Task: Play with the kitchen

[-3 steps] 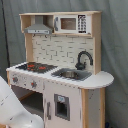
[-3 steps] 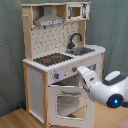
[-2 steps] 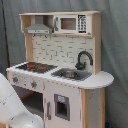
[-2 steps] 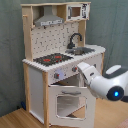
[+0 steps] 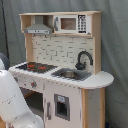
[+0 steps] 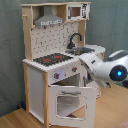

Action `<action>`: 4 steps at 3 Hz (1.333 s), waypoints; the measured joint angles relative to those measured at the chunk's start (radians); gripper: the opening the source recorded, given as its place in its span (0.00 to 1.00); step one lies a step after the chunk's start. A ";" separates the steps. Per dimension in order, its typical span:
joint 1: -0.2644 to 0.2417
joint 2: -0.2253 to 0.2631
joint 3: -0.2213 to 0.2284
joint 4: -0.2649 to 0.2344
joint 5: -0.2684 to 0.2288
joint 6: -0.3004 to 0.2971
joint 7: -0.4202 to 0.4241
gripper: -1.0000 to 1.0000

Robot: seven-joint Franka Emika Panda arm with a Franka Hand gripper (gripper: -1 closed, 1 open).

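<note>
The kitchen point(image 6: 60, 60) is seen upright on the wood floor point(image 6: 12, 120) against a grey backdrop point(image 5: 115, 45), filling most of both exterior views. The arm point(image 6: 107, 67) is placed at the front edge of the counter point(image 6: 47, 66), just right of the stovetop point(image 6: 51, 59) in the second exterior view; only its white body point(image 5: 12, 102) is caught low in the first exterior view's left. The pincer itself is hidden behind the wrist, so its opening and any hold cannot be told.

The oven door point(image 6: 67, 102) is hinged down and half open. Judged step: working the front panel or door. A slow approach is advised, contact kept light, force directed along the door's hinge swing, and the knobs point(image 6: 59, 75) cleared. Tipping of the tall unit should be watched for.

Sink point(image 5: 71, 74), faucet point(image 5: 84, 59), hood point(image 5: 39, 27) and microwave point(image 5: 70, 23) are untouched.

No brand, label or legible writing is made out.
</note>
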 joint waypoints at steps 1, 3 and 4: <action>0.008 0.057 0.000 0.000 0.056 -0.031 -0.084 1.00; 0.004 0.144 -0.006 -0.020 0.202 -0.049 -0.216 1.00; -0.012 0.188 -0.011 -0.054 0.284 -0.025 -0.274 1.00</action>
